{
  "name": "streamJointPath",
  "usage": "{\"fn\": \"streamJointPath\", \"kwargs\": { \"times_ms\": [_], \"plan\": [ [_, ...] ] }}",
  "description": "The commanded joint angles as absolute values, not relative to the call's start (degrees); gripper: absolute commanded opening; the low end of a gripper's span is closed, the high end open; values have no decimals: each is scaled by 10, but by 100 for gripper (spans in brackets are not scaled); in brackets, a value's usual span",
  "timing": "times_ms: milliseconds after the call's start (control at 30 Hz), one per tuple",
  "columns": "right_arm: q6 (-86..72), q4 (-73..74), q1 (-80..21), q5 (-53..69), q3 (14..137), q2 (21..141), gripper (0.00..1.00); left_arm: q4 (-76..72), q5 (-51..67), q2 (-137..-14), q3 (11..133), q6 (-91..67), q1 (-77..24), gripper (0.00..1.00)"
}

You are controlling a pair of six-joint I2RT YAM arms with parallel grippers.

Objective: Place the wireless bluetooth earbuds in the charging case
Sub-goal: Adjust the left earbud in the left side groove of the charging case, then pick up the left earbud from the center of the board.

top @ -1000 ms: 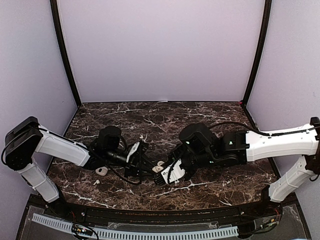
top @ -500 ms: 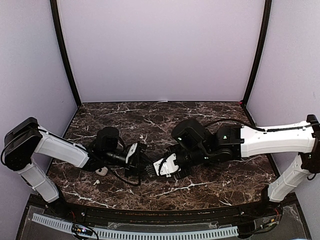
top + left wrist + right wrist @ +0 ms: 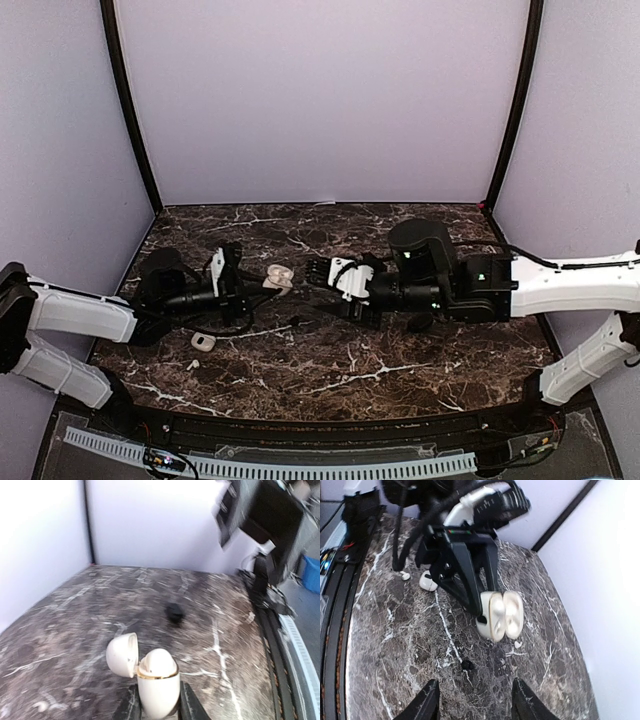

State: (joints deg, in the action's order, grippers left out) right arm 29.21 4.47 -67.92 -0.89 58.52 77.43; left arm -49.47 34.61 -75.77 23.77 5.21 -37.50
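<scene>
L gripper (image 3: pixel 159 706) is clamped on the cream charging case (image 3: pixel 157 682), held above the table (image 3: pixel 420 365) w/ lid (image 3: pixel 122 655) flipped open. L wrist cam shows this best: case upright btwn the two fingers, gold rim, rounded cream dome above it. Can't tell if a bud sits inside. Top cam gives only a pale blob at the end of the L arm (image 3: pixel 90 315), left of table centre.

R gripper (image 3: pixel 475 682) is spread wide w/ nothing btwn its fingers. That's clear in R wrist cam, which looks at the case from the opposite side. In top cam its tips face the case, near but not touching.

Black earbud (image 3: pixel 466 665) lies on the table under the case. L wrist cam has it as a dark blur beyond the case, top cam as a speck. White earbud (image 3: pixel 518 644) lies on the table just beside the case's lower edge in R wrist cam; L wrist cam has it as a pale blur at lower left.

Near the L arm are a white pebble-shaped piece (image 3: pixel 203 342) and a tiny white bud (image 3: pixel 192 365), apart from each other. Both also show in R wrist cam but fall outside L wrist's frame.
</scene>
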Motion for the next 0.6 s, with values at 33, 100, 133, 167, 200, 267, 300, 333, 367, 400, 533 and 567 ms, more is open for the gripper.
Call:
{"fn": "streamJointPath", "kwargs": {
  "times_ms": [33, 100, 133, 167, 200, 267, 300, 333, 367, 400, 533, 567],
  "plan": [
    [61, -75, -657, -102, 571, 820, 47, -460, 188, -653, 196, -39, -305, 0],
    [15, -58, -656, -90, 602, 864, 45, -433, 144, -621, 187, -49, -290, 0],
    [-2, -51, -656, -73, 616, 887, 43, -418, 129, -607, 186, -50, -283, 0],
    [-18, -51, -656, -57, 626, 907, 42, -403, 117, -596, 186, -51, -276, 0],
    [-40, -62, -656, -43, 632, 933, 41, -389, 110, -586, 187, -51, -271, 0],
    [-69, -102, -659, -31, 638, 972, 40, -366, 87, -569, 189, -63, -259, 0],
    [-81, -117, -662, -35, 643, 990, 40, -356, 73, -561, 190, -73, -252, 0],
    [-88, -123, -666, -48, 647, 1010, 40, -344, 59, -554, 191, -85, -246, 0],
    [-95, -122, -671, -64, 673, 1031, 40, -334, 44, -549, 192, -99, -241, 0],
    [-99, -119, -676, -93, 692, 1054, 41, -325, 34, -544, 192, -111, -238, 0],
    [-129, -98, -688, -154, 769, 1148, 46, -309, 13, -539, 189, -135, -232, 0],
    [-136, -93, -691, -166, 785, 1166, 46, -307, 12, -538, 189, -139, -231, 0]
  ]
}}
